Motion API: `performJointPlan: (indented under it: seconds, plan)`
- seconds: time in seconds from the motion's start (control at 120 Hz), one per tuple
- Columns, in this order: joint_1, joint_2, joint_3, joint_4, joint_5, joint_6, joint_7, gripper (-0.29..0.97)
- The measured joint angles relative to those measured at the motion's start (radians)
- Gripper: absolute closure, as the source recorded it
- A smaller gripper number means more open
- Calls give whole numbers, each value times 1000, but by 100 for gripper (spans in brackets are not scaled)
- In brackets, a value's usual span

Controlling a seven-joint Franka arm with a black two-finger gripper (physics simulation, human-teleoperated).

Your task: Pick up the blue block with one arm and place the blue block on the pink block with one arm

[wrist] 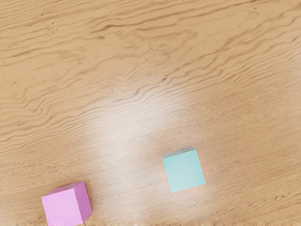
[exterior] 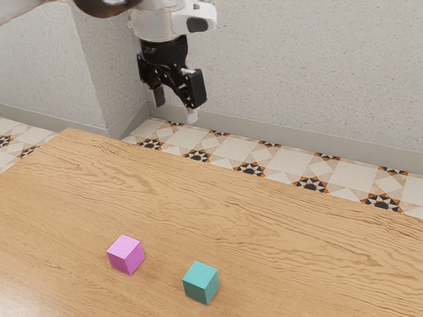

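Observation:
A teal-blue block [exterior: 201, 282] rests on the wooden table near its front edge. Just to its left in the exterior view sits a pink block [exterior: 125, 254], a short gap apart from it. My gripper [exterior: 176, 109] hangs high above the table's far side, well away from both blocks, open with nothing between its fingers. From the wrist camera I look down on the blue block [wrist: 183, 169] and the pink block [wrist: 67, 205], both lying flat on the wood.
The wooden table [exterior: 264, 218] stretches wide around the blocks. Behind it lie a patterned tile floor [exterior: 297, 165] and a speckled grey wall [exterior: 317, 66], with a wall corner [exterior: 99, 79] at the exterior view's left.

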Motion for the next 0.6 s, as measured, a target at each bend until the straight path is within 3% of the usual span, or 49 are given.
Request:
performJointPlan:
  seconds: [0.308,0.6]
  plan:
    - [171,-29,-69,-358,-31,345,-5,0]
    - [120,-2,-137,-506,-37,594,-8,0]
